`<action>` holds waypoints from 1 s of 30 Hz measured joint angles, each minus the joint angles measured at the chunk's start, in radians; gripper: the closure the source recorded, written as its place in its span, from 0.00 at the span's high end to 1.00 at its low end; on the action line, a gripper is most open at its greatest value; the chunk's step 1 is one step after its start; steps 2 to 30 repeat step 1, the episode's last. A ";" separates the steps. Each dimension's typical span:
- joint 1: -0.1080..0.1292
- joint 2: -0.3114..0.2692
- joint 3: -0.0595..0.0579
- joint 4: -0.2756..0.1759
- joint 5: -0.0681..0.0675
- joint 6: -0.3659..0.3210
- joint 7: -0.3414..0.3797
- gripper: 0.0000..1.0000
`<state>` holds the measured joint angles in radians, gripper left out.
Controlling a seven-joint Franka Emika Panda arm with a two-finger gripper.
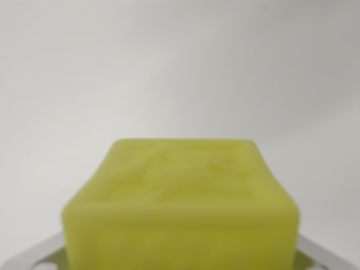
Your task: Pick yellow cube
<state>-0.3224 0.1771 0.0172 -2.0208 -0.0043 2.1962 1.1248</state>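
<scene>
Nearest my wrist view, at the bottom edge, I see two pale grey metallic parts, one at the lower left corner [34, 256] and one at the lower right corner [326, 253]. They angle outward from beneath the yellow cube [180, 208] and appear to belong to the hand [180, 264]. Both parts are blurred, and most of each is hidden behind the cube. I cannot tell from this view whether the hand is spread, pressed together, or pinching the cube.

The yellow cube sits just beyond those parts, in the lower centre of the view. It fills the lower half of the frame. Its front face is cut off by the bottom edge. Its top face is visible and tilts away from the camera, with faint raised or embossed markings that are too blurred to read. The colour is yellow-green. The edges look rounded.

Beyond the cube I see a plain, light grey surface [180, 67]. It extends to the top of the frame without features. I cannot tell whether it is the table or a wall.
</scene>
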 joint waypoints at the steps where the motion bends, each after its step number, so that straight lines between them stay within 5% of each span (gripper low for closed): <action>1: 0.000 0.000 0.000 0.000 0.000 0.000 0.000 0.00; 30: 0.000 0.000 0.000 0.000 0.000 0.000 0.000 0.00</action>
